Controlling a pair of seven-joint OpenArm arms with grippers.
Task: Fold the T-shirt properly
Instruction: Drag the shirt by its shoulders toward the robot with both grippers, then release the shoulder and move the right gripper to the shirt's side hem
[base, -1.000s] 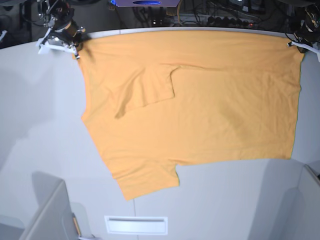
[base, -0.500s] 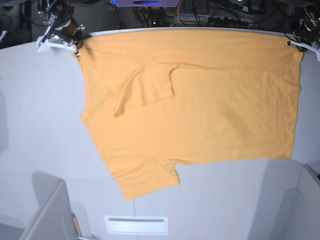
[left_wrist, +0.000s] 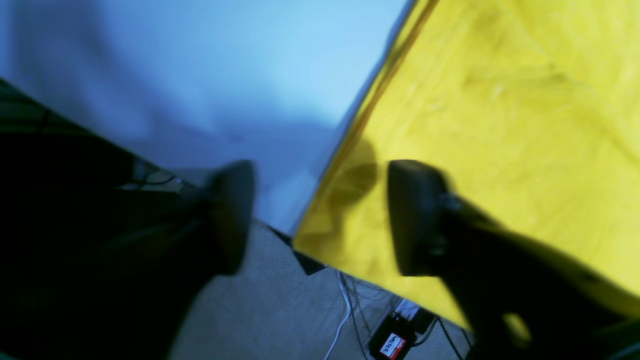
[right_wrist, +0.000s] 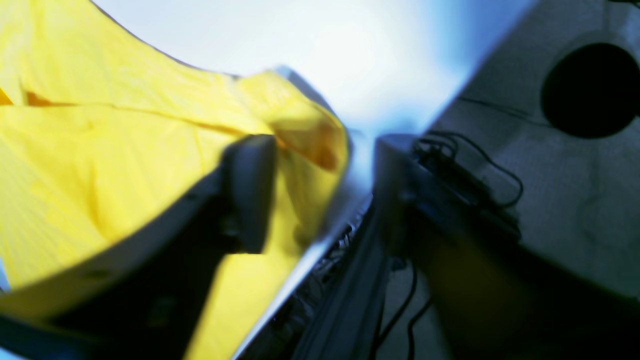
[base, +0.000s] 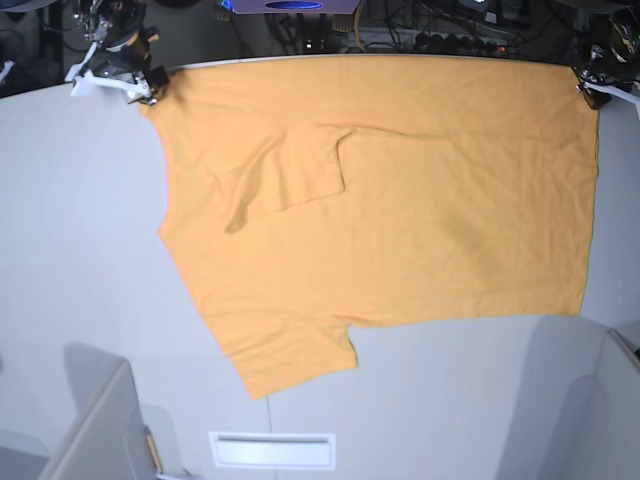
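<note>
The orange-yellow T-shirt lies spread flat on the white table, its long edge along the table's far edge. One sleeve is folded in onto the body and the other sticks out toward the front. My right gripper is at the far left corner. In the right wrist view the gripper is open, with the T-shirt's bunched corner loose between its fingers. My left gripper is at the far right corner. In the left wrist view it is open astride the T-shirt's edge.
Past the table's far edge are cables and dark equipment; floor and a power strip lie below it. A white slotted panel sits at the front edge, with grey housings at the front left and front right.
Both grippers have gone from shut on the far corners to open and let the cloth go. The shirt's far edge and both arms have shifted slightly farther back.
</note>
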